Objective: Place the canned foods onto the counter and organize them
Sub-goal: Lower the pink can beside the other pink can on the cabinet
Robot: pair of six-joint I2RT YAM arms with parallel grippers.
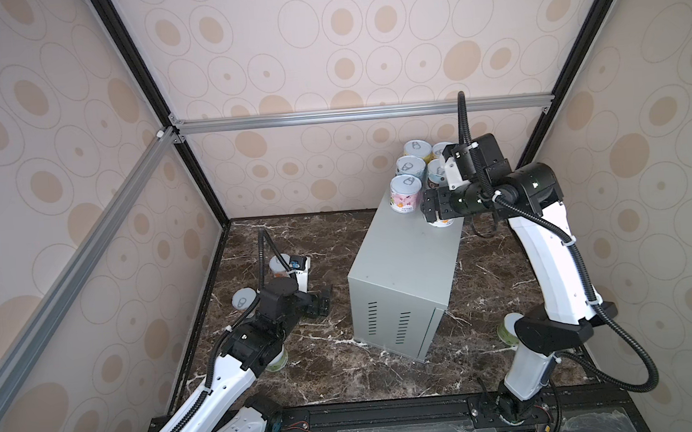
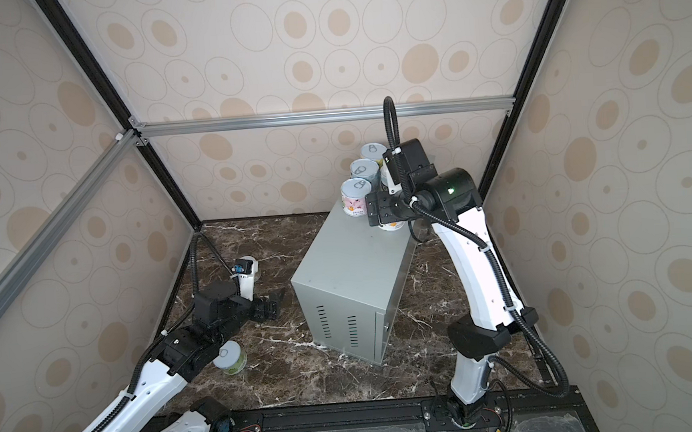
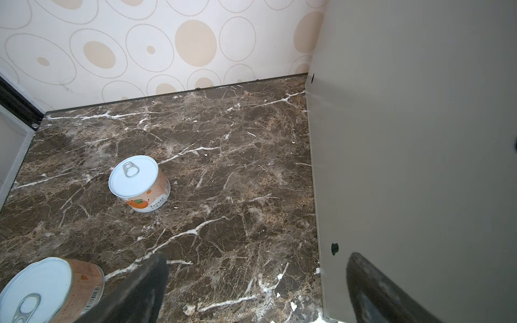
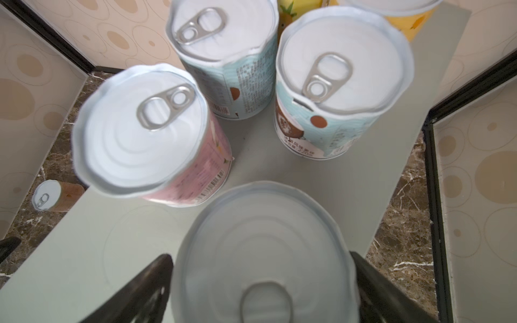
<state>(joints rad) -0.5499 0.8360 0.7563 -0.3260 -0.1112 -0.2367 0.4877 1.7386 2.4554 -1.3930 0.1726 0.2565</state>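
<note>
A sideways bump from the right tool (image 4: 260, 288) could knock the short round can (image 1: 441, 222) off: it sat close to the edge of the pale-grey metal desk (image 1: 401, 255). It had a silver pull-tab lid and an orange-and-white label. The tool's jaws stood around it — I could not tell if they squeezed. The left tool (image 3: 257, 292) was wide open, empty.

We see the left arm (image 1: 222, 384) and the right arm (image 1: 548, 265) clad in white shells dotted with small holes, with black housings at the joints. Black ribbed cable hose (image 1: 461, 117) runs along each, strapped by white ties (image 1: 569, 243). A green light (image 1: 536, 184) glows on the right arm. The left hand (image 1: 323, 303) and right hand (image 1: 434, 214) are black.
</note>
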